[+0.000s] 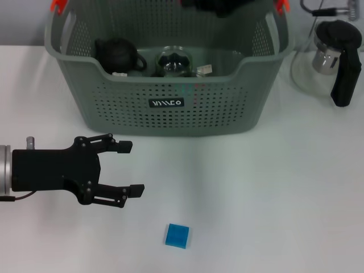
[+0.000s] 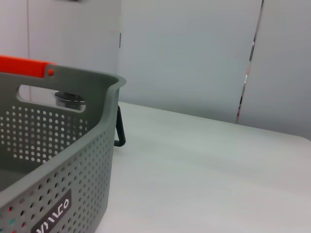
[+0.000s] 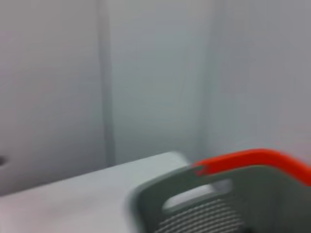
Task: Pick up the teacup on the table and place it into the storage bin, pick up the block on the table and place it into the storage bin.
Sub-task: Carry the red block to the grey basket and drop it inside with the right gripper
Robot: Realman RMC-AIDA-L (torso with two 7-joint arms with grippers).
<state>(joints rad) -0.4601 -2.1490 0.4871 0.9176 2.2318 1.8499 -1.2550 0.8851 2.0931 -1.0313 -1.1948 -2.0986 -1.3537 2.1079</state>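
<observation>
From the head view, the left gripper (image 1: 128, 169) hovers with its fingers spread and empty near the tabletop's left edge, short of the block (image 1: 177, 235), which lies flat close to the front edge. The storage bin (image 1: 170, 122) stands toward the back edge, already holding a dark teapot (image 1: 118, 55) and a clear glass vessel (image 1: 175, 61) that may be the teacup. As I judge it, the block is low and small, so a descent slightly off centre could nudge it away or pinch only a corner. A glass kettle (image 1: 330, 57) stands near the back right corner. The table (image 1: 273, 193) is plain white and smooth.

The left wrist view shows the bin's perforated wall and label, bare table and pale wall panels.

In the right wrist view, only the bin's orange handle and grey walls appear; whether the right gripper is spread, I cannot tell.
</observation>
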